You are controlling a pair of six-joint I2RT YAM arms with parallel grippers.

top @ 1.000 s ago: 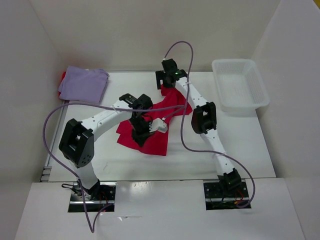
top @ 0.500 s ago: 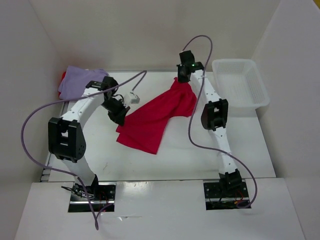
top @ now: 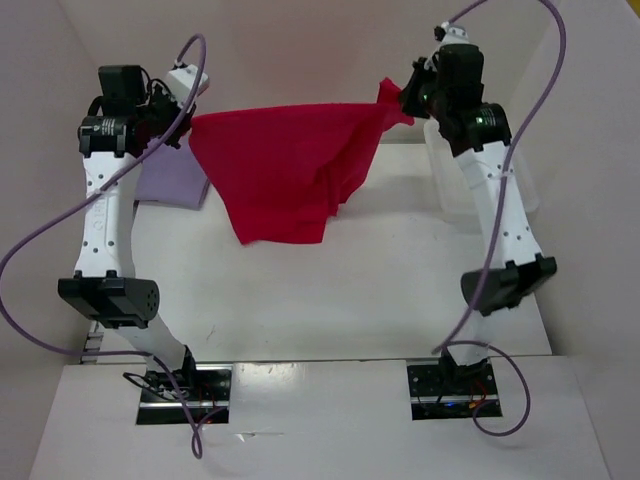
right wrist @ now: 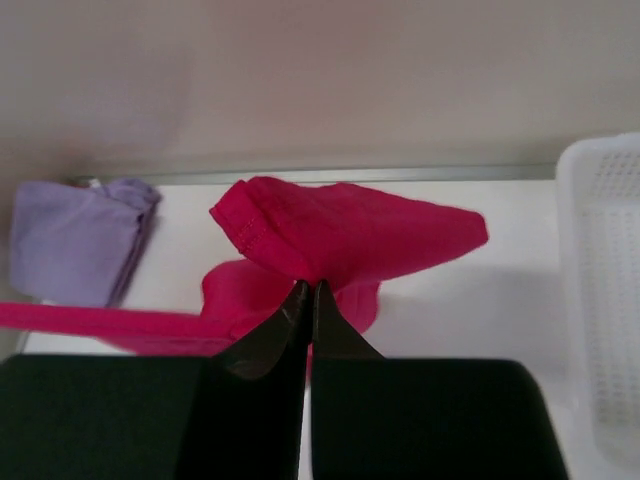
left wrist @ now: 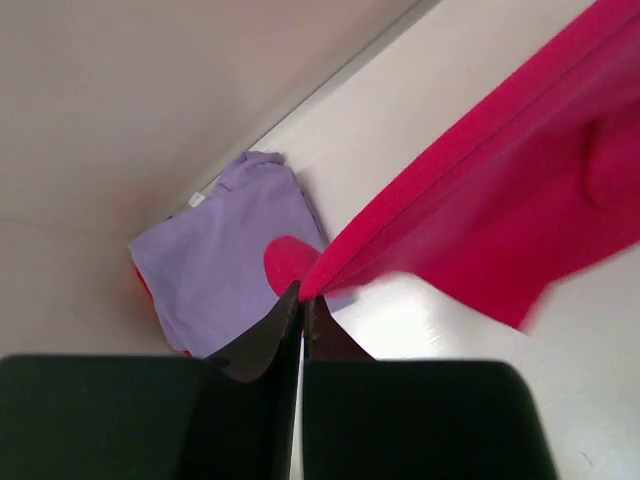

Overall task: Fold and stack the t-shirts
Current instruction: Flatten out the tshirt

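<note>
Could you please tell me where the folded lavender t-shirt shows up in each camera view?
Top external: lavender t-shirt at the table's far left, its right edge behind the raised crimson t-shirt.
Left wrist: lavender t-shirt left of centre, just above the fingers.
Right wrist: lavender t-shirt at the left edge, mid-height.
Shared landmark: the crimson t-shirt, mostly to its right in every view.

Both arms were raised high, the left arm (top: 100, 210) rising up the left side and the right arm (top: 495, 200) up the right. The left gripper (top: 188, 122) and right gripper (top: 404, 97) pointed inward toward each other, well apart. Each had its fingers (left wrist: 265, 340) pinched tightly together.
</note>
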